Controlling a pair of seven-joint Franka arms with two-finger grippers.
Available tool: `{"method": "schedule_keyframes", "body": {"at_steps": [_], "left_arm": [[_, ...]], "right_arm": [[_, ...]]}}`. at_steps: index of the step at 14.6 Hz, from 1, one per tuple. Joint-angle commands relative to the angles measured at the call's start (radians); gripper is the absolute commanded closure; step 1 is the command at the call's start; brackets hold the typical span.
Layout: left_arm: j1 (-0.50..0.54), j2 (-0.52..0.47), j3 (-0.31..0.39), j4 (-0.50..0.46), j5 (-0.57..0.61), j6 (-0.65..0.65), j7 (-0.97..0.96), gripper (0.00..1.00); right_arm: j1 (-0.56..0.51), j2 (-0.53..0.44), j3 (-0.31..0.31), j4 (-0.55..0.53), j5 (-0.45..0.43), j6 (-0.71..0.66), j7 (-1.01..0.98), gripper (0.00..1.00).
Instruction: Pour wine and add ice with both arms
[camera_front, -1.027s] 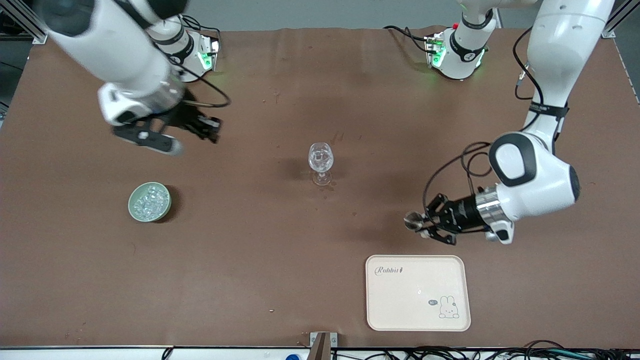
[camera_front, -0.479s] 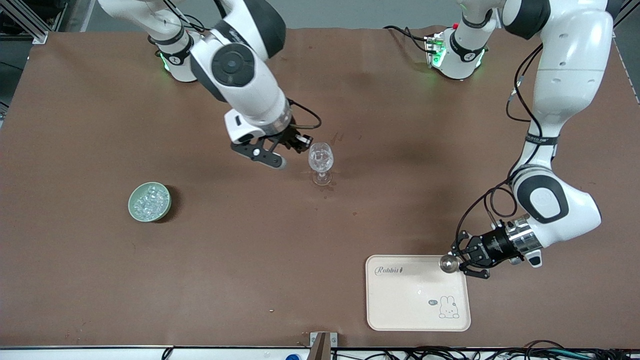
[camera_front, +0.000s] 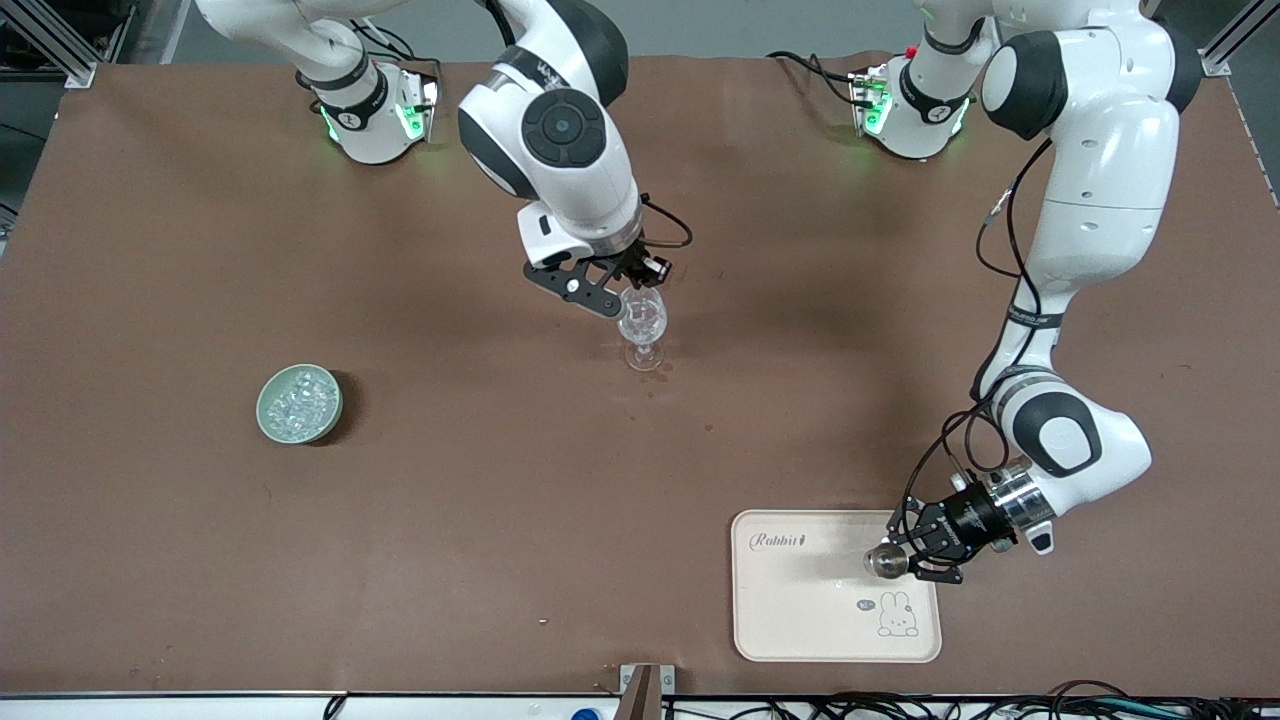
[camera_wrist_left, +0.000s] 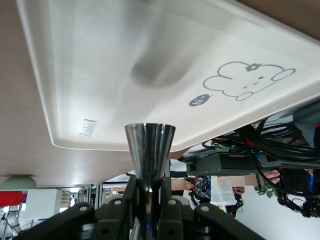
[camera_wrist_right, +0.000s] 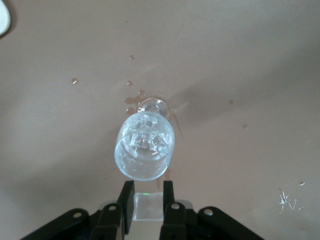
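A clear stemmed wine glass (camera_front: 642, 322) stands mid-table with ice chunks in its bowl (camera_wrist_right: 145, 142). My right gripper (camera_front: 622, 296) hangs just over the glass's rim and is shut on a clear ice cube (camera_wrist_right: 148, 207); in the right wrist view (camera_wrist_right: 148, 199) the glass lies right under the fingertips. A green bowl (camera_front: 299, 403) of ice sits toward the right arm's end, nearer the camera. My left gripper (camera_front: 903, 555) is shut on a small steel cup (camera_front: 884, 561) and holds it on its side over the cream tray (camera_front: 800, 610). The cup (camera_wrist_left: 150, 145) shows in the left wrist view.
The cream tray (camera_wrist_left: 100, 60) bears a rabbit drawing and lies near the front edge toward the left arm's end. Small wet drops (camera_wrist_right: 134, 98) lie round the glass's foot. Cables run along the table's front edge (camera_front: 900, 705).
My right arm swung from the bowl's end of the table to the wine glass. My left gripper carried the steel cup from over bare table to over the tray.
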Motion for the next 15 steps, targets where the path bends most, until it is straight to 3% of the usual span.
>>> {"method": "schedule_keyframes", "body": {"at_steps": [1,4,6,7,11,15], "left_arm": [[-0.013,0.067,-0.003,0.073,-0.056,0.058,0.026,0.96],[-0.010,0.078,-0.005,0.076,-0.082,0.060,0.060,0.92],[-0.002,0.076,-0.003,0.064,-0.160,0.059,0.072,0.70],[0.001,0.070,-0.002,0.049,-0.176,0.057,0.096,0.01],[0.031,0.056,0.008,0.033,-0.162,-0.027,0.137,0.00],[0.048,0.027,0.133,0.016,-0.034,-0.215,0.138,0.00]], "right_arm": [[0.001,0.040,0.006,0.025,-0.030,0.052,0.022,0.98],[0.009,0.053,0.006,0.025,-0.065,0.055,0.021,0.98],[0.007,0.062,0.006,0.025,-0.085,0.055,0.021,0.98],[0.007,0.062,0.006,0.025,-0.087,0.055,0.021,0.98],[0.006,0.063,0.006,0.025,-0.090,0.057,0.021,0.97],[0.004,0.074,0.006,0.025,-0.107,0.058,0.021,0.95]]}}
